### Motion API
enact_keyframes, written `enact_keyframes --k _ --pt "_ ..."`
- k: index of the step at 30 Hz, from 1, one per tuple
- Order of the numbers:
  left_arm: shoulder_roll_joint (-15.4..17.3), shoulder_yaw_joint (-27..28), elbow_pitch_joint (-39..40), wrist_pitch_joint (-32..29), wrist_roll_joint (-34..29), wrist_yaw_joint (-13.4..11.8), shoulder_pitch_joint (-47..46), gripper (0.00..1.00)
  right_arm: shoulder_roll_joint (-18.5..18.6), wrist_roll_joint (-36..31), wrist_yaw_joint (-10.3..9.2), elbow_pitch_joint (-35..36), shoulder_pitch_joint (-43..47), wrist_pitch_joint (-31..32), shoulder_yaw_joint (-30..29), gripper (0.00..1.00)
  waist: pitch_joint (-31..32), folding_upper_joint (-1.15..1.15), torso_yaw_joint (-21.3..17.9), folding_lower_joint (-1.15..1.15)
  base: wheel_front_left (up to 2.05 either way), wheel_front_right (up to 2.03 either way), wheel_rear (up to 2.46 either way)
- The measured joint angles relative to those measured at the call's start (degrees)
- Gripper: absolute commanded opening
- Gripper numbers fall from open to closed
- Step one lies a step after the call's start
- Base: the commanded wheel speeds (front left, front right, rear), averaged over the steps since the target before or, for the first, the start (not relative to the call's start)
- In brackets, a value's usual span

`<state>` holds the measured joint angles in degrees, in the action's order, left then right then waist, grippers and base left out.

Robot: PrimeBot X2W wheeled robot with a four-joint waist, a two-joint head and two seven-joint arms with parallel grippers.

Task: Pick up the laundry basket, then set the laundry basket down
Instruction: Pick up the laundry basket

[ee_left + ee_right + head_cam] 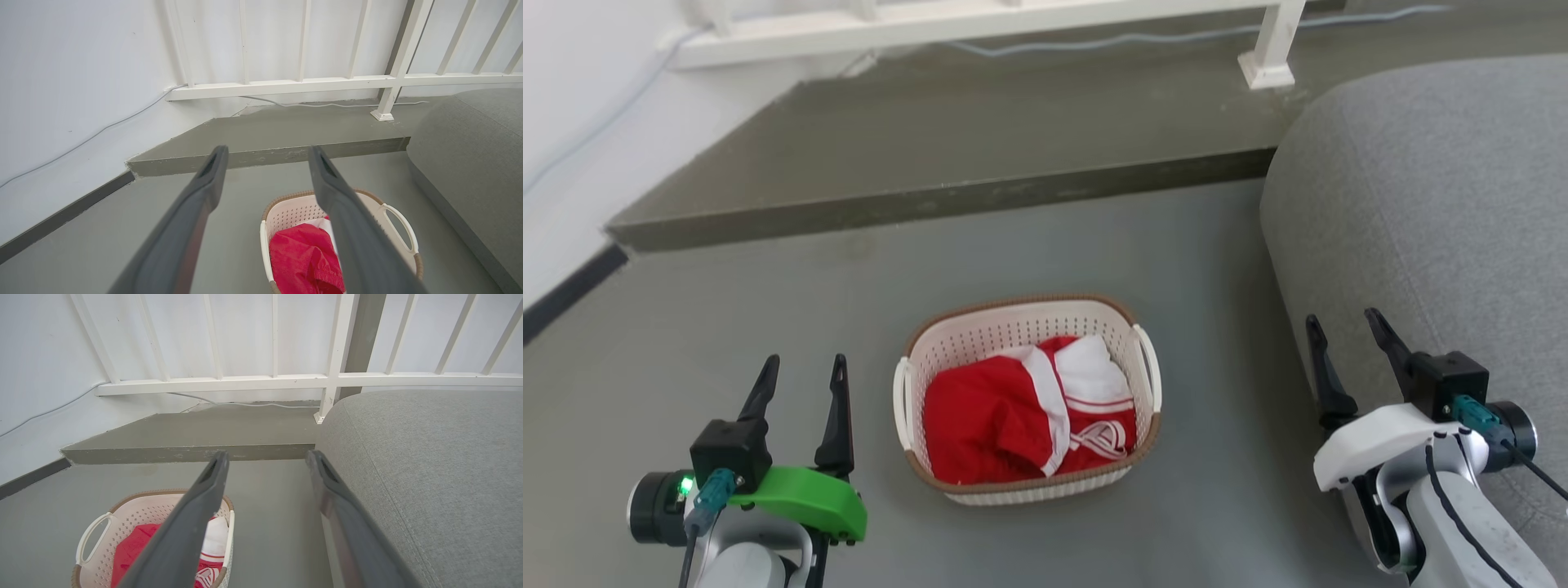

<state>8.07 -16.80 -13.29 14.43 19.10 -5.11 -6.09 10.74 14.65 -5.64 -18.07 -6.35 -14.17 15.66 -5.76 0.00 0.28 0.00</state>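
While the laundry basket (996,335) sits on the grey floor (768,310) between your two arms, neither claw touches it. Your left claw (805,363) hangs to the basket's left with its two dark fingers spread and nothing between them. Your right claw (1342,320) is likewise released and empty, well off to the basket's right, at the edge of the grey sofa (1437,204).

You can see the basket is cream-white and perforated, with a brown woven-look rim and a white loop handle (1150,359) on each short side. Inside it lies a crumpled red garment (988,420) with white trim. A white part is bunched toward the far right corner, and white stripes run along the near right fold. A looping white mark shows there too, but you cannot tell whether it is lettering.

From your left wrist view, the basket (290,212) lies below and just right of the open left claw (267,149). From your right wrist view, it (139,510) lies at the lower left of the open right claw (267,454). Beyond the basket are a raised step (947,139) and a white railing (980,24).
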Motion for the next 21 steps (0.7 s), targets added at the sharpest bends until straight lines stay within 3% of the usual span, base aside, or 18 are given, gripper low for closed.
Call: enact_keyframes --k 21 --pt "-0.6 1.2 2.5 0.0 0.4 1.1 -5.7 1.0 -1.0 -0.9 -0.03 -0.2 -6.9 0.1 0.8 1.0 -12.9 0.0 0.0 0.0 0.0 0.0 0.0"
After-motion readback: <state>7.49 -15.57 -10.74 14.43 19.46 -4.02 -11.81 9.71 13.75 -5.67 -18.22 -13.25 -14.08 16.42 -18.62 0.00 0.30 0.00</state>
